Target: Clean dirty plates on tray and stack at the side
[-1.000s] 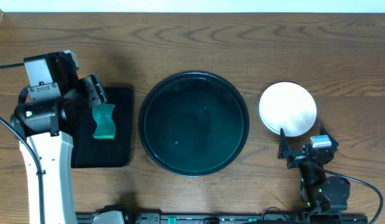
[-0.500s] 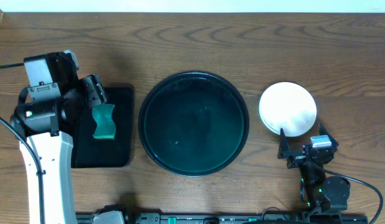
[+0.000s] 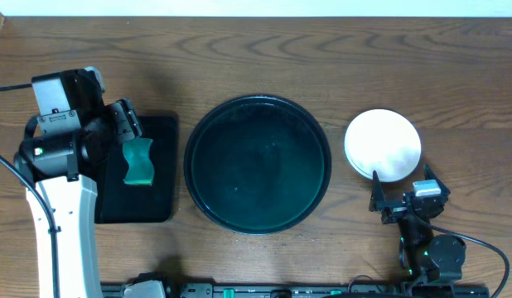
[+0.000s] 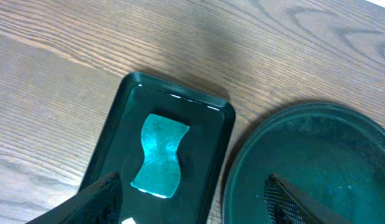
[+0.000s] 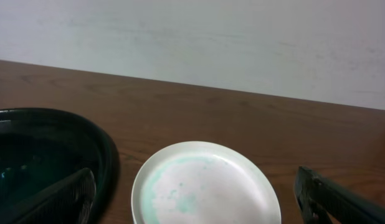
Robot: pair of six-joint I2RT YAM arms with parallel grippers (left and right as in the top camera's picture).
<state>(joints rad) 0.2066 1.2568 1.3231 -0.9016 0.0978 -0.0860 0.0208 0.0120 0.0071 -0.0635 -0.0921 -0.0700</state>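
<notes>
The round black tray (image 3: pixel 258 99) lies mid-table with no plate on it; it also shows in the left wrist view (image 4: pixel 317 155) and the right wrist view (image 5: pixel 37 149). A white plate (image 3: pixel 383 142) lies to its right on the table. In the right wrist view the plate (image 5: pixel 205 183) has a faint green smear. My right gripper (image 3: pixel 403 189) (image 5: pixel 199 214) is open and empty just in front of the plate. My left gripper (image 3: pixel 122 131) (image 4: pixel 192 208) is open and empty over a green sponge (image 3: pixel 139 161).
The sponge (image 4: pixel 158 155) lies in a small rectangular black tray (image 3: pixel 161 207) (image 4: pixel 211 121) left of the round tray. A pale wall runs behind the table's far edge (image 5: pixel 192 37).
</notes>
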